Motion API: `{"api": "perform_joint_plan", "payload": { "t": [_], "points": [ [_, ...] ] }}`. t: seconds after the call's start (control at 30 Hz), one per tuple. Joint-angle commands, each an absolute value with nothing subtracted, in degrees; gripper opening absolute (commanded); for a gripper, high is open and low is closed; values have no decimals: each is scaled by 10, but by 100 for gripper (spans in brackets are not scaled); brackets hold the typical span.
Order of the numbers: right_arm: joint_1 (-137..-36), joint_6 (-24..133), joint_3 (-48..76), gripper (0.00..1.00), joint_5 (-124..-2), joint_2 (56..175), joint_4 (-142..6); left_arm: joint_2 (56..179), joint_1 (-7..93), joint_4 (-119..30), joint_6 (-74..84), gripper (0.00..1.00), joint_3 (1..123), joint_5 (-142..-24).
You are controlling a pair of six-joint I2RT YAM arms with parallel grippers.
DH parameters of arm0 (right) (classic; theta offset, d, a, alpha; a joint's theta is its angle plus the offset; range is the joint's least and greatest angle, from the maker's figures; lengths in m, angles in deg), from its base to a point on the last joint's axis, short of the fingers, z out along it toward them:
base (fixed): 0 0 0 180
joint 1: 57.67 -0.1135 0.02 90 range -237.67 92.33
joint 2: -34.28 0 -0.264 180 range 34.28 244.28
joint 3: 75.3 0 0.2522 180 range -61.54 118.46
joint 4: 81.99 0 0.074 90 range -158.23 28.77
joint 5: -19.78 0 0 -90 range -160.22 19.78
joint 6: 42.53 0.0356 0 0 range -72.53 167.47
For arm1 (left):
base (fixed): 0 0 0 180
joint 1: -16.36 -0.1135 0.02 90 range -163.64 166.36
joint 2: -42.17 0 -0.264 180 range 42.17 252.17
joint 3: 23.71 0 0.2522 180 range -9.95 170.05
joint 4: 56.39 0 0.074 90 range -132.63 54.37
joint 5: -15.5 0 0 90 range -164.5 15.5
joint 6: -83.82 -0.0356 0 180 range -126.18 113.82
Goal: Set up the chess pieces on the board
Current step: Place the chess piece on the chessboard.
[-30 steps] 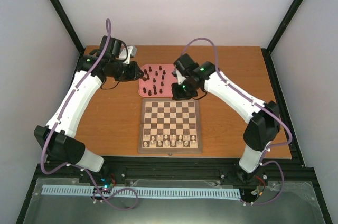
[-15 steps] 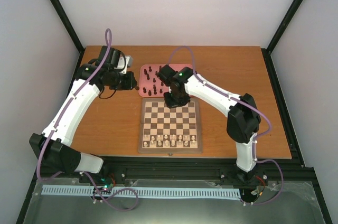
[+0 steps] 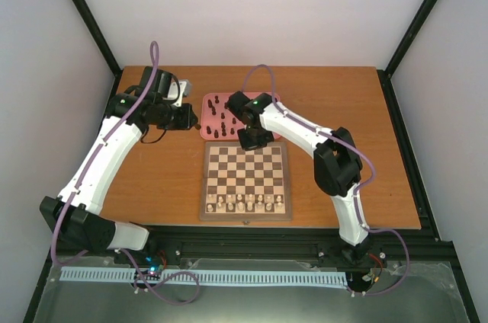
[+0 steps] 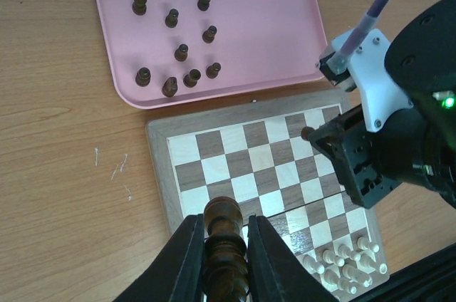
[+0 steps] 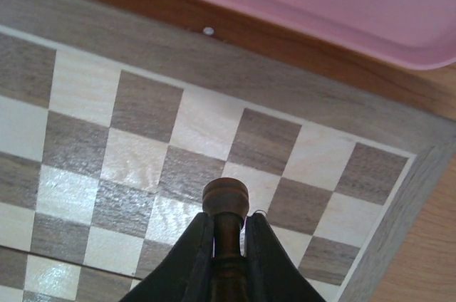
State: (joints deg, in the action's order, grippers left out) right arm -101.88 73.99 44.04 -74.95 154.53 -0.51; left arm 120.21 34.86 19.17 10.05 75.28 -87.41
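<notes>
Chess pieces (image 4: 225, 245) stay pinched in both jaws; right arm (image 3: 293, 123) has reached board (image 3: 245, 178).

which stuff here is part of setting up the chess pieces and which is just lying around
Job: dark chess pieces, board, left hand and right hand, each gripping one.
Also part of the job: pink tray, cream pieces in their rows.

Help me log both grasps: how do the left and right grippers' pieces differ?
The left gripper holds a thick ridged piece; the right gripper holds a slender knobbed piece. The knobbed piece hangs over the board's far squares; the ridged piece is off the board, beside the pink tray. Both are dark, clamped between fingers.
</notes>
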Motion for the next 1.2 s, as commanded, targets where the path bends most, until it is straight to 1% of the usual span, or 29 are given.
{"api": "perform_joint_plan", "payload": {
  "t": [0.0, 0.73, 1.17],
  "points": [
    [-1007, 718, 434, 3, -747, 1549, -22, 1193, 352, 199, 98, 1, 764, -882],
    [-999, 697, 441, 3, -705, 1598, -44, 1205, 352, 198, 103, 1, 763, -883],
    [-997, 698, 493, 3, -711, 1633, -24, 1211, 352, 198, 95, 1, 764, -884]
  ]
}}
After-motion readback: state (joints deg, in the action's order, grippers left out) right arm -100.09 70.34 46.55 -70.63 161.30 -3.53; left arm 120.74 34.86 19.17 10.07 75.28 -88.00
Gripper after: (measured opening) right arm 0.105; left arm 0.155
